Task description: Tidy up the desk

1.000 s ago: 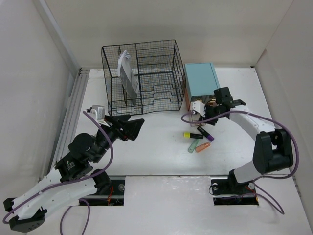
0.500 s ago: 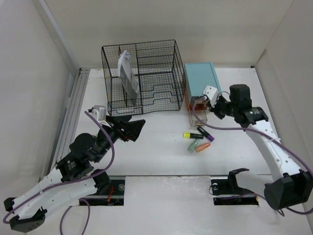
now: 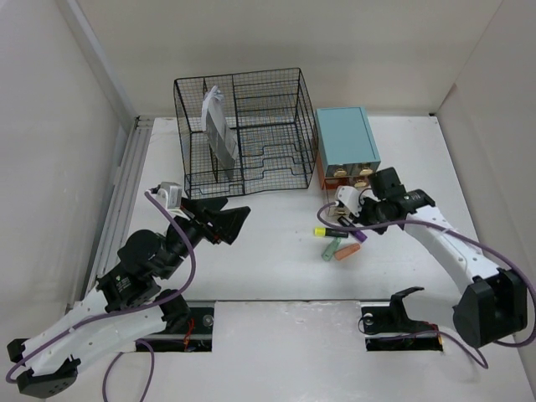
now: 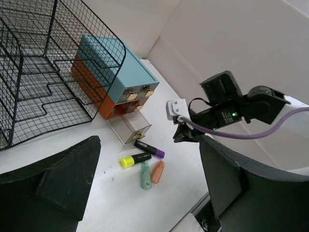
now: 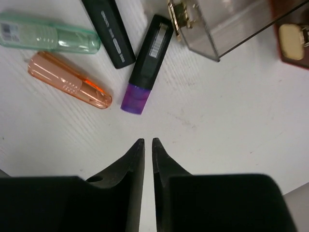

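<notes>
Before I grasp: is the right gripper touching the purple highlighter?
Apart. Right wrist view shows bare desk between the right gripper and the purple highlighter.

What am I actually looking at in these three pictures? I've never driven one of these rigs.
Two robot arms are bolted at the near edge of a white desk. The overhead picture looks down from above and behind them. The other two pictures come from a camera on each wrist, so the dark shapes at the bottom are that arm's own fingers.

The left gripper is wide open and empty. The right gripper is almost closed on nothing, just short of the purple highlighter, orange highlighter, green highlighter and yellow highlighter.

Beyond them, a teal drawer box has its clear drawer pulled out. It stands beside a black wire-mesh organizer.
</notes>
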Controlling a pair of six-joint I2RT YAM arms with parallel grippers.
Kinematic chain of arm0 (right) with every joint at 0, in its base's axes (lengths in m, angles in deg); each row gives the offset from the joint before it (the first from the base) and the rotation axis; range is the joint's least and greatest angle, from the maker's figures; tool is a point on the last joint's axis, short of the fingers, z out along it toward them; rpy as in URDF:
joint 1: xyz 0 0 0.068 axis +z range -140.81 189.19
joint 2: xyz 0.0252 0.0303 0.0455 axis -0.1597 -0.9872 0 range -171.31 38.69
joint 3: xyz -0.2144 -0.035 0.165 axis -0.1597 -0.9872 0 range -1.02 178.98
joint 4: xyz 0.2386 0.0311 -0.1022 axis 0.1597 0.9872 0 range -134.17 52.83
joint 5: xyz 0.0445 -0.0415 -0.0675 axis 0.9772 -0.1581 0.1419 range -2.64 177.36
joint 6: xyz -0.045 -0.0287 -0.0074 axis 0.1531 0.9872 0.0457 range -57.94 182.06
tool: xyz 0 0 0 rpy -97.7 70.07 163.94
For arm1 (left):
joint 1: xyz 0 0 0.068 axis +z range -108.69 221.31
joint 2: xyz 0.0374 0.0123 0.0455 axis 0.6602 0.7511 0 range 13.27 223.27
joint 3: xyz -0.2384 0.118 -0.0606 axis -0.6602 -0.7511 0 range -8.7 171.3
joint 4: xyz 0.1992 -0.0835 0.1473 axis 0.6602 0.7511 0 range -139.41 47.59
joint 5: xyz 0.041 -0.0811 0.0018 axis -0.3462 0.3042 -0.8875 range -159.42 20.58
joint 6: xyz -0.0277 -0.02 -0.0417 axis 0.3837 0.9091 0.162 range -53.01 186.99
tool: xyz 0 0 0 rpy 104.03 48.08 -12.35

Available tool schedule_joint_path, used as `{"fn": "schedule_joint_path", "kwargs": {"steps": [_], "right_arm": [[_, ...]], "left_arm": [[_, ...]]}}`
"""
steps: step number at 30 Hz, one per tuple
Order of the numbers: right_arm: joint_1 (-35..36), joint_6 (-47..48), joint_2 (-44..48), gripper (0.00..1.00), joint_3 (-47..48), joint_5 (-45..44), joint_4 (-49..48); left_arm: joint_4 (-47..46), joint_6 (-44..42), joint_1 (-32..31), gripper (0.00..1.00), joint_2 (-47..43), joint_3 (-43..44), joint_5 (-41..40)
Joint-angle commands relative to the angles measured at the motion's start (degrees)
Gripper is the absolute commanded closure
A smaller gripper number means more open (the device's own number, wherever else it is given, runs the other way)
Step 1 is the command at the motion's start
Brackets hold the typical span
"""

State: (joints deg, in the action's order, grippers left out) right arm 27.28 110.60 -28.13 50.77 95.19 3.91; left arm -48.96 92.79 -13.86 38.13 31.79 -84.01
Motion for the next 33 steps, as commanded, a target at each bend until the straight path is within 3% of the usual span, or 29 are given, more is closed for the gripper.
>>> {"fn": "schedule_joint_path", "kwargs": {"steps": [1,9,21,33], "right_arm": [[0.3,1.0,-2.6,0.83,-0.1,-4.1,-0.8],[0.3,-2.2,-10.9,0.65,1.1,-2.2,-2.7],[2.0,-7.7,-16.8,0.49,1.7,2.6,-7.8],[2.5,-10.7,-19.7,0.47,0.6,2.9,-12.6]], "left_arm": [[-3.5,-0.7,-0.4,0.19,-0.7,-0.2,1.1],[-3.5,-0.7,-0.4,0.19,-0.7,-0.2,1.1],[-3.5,-0.7,-0.4,0.19,-0.7,-0.2,1.1],[-3.5,-0.7,-0.4,0.19,-1.2,-0.2,1.1]]}}
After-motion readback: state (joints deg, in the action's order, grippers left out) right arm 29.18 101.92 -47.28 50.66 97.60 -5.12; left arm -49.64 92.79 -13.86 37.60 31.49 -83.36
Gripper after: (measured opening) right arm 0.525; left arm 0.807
